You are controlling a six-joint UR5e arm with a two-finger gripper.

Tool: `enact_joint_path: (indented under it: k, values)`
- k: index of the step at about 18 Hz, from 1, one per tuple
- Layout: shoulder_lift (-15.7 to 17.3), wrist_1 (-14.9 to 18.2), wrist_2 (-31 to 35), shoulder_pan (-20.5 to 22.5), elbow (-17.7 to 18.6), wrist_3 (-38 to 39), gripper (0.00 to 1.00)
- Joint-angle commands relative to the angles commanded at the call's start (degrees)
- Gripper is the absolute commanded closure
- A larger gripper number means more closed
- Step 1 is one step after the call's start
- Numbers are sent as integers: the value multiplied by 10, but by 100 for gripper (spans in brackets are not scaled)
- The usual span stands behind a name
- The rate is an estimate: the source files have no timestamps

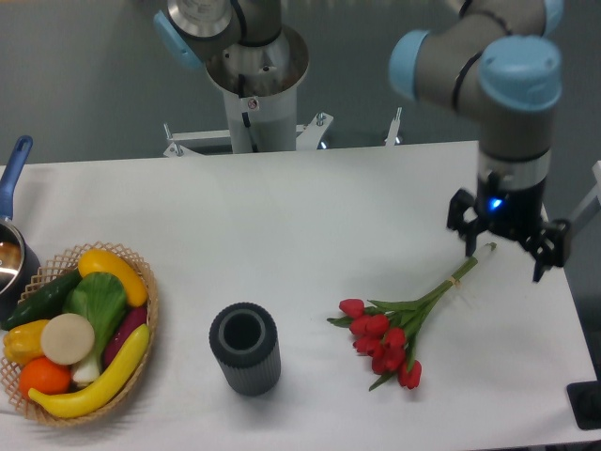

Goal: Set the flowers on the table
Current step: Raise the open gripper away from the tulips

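Note:
The flowers (394, 329), a tied bunch of red tulips with green leaves and stems, lie flat on the white table (310, 225) at the right. The red heads point toward the front and the stems run up and right. My gripper (507, 246) hangs open above the far tip of the stems, raised off the table, with nothing between its fingers. It does not touch the bunch.
A dark ribbed vase (244, 349) stands upright left of the flowers. A wicker basket of vegetables (75, 334) sits at the front left. A blue-handled pot (11, 244) is at the left edge. The arm's base (254, 75) rises behind the table.

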State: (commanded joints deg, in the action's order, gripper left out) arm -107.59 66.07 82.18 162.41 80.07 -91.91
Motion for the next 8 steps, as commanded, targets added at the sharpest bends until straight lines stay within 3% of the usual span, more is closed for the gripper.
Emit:
enact_joint_path:
  k: [5, 8]
  values:
    - [29, 77, -16, 63, 12, -152, 0]
    - [37, 107, -18, 79, 16, -173, 0]
